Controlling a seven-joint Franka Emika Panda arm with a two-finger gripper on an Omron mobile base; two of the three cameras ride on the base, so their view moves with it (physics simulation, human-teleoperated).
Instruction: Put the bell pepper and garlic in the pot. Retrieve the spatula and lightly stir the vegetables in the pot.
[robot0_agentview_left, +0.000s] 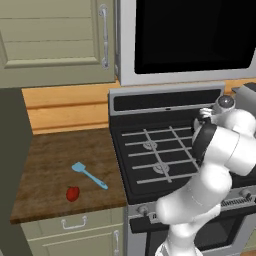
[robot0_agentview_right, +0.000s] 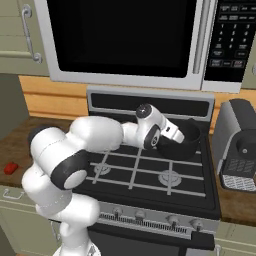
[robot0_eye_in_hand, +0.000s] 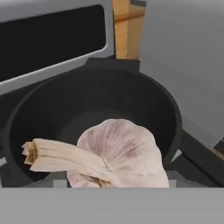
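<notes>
left base view: bell pepper (robot0_agentview_left: 73, 193) and spatula (robot0_agentview_left: 89, 175) lie on the left counter, near edge. right base view: arm reaches to the pot (robot0_agentview_right: 183, 145) at the far right burner. hand view: garlic (robot0_eye_in_hand: 118, 155) appears held at the gripper over the pot; released off-centre, it might strike the rim.

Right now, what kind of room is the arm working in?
A home-style kitchen, simulated: a black gas stove with burner grates, a built-in microwave with a black door above it, and a wooden countertop over pale green cabinets.
</notes>
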